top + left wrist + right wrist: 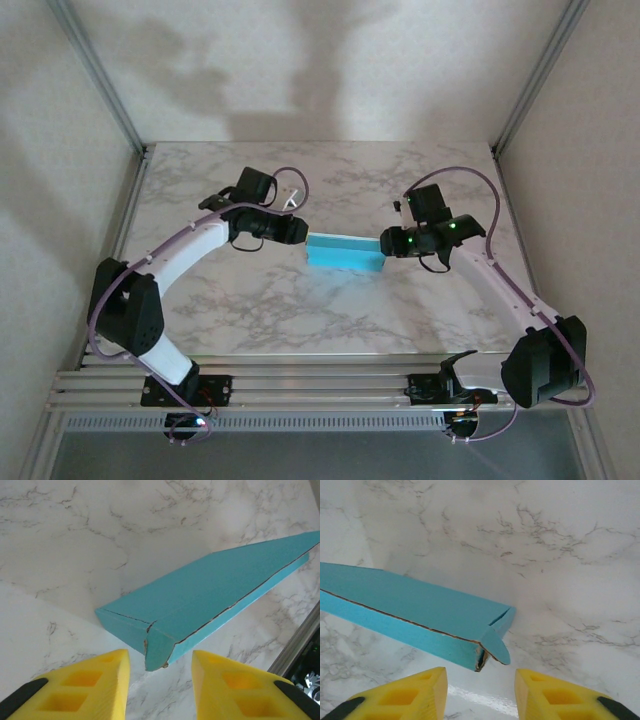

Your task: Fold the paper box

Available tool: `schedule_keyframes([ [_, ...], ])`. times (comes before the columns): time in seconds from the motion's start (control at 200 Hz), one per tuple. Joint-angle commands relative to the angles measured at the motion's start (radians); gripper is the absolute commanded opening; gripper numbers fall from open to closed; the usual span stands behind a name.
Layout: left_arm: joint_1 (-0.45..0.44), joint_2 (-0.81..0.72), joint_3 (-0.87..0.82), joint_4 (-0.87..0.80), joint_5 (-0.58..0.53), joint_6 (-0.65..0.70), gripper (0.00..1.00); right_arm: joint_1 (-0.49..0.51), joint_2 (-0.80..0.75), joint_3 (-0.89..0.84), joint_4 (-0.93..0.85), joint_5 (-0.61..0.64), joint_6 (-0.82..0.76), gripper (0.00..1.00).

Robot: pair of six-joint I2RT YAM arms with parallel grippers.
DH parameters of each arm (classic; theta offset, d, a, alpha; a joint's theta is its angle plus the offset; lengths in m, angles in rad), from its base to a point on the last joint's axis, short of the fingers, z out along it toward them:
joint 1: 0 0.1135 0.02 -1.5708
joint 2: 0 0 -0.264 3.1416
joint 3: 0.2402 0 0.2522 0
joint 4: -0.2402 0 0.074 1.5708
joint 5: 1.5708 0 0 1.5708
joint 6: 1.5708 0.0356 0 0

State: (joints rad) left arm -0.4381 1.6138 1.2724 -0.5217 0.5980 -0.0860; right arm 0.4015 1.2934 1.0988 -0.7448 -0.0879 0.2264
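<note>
I see the turquoise thin-card paper box (345, 252) lying closed at frame centre on the white marble table (250, 300). My left gripper (159, 655) and right gripper (480, 672) both gape, each facing 1 end, holding nothing. Squeezing could crush a corner, or spring the loose end flap (496, 649).

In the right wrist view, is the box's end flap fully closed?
No, the end flap of the paper box sticks outward, leaving a dark gap beside it.

Bare marble surface (340, 180) lies open at 12 and 6 o'clock of the paper box (345, 253). The left end effector (302, 232) blocks its 9 o'clock end, the right end effector (384, 243) its 3 o'clock.
</note>
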Motion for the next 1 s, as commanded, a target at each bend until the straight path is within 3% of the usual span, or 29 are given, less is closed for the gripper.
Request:
schedule_keyframes([
  [0.0, -0.011, 0.017, 0.043, -0.047, -0.033, 0.044, 0.36, -0.003, 0.02, 0.032, -0.035, 0.043, -0.045, 0.37],
  [0.631, -0.031, 0.051, 0.086, -0.089, -0.056, 0.055, 0.2, -0.002, 0.068, 0.054, 0.003, -0.004, -0.067, 0.24],
  [0.991, -0.039, 0.052, 0.087, -0.069, 0.002, 0.011, 0.09, -0.003, 0.075, 0.067, 0.003, -0.02, -0.051, 0.12],
])
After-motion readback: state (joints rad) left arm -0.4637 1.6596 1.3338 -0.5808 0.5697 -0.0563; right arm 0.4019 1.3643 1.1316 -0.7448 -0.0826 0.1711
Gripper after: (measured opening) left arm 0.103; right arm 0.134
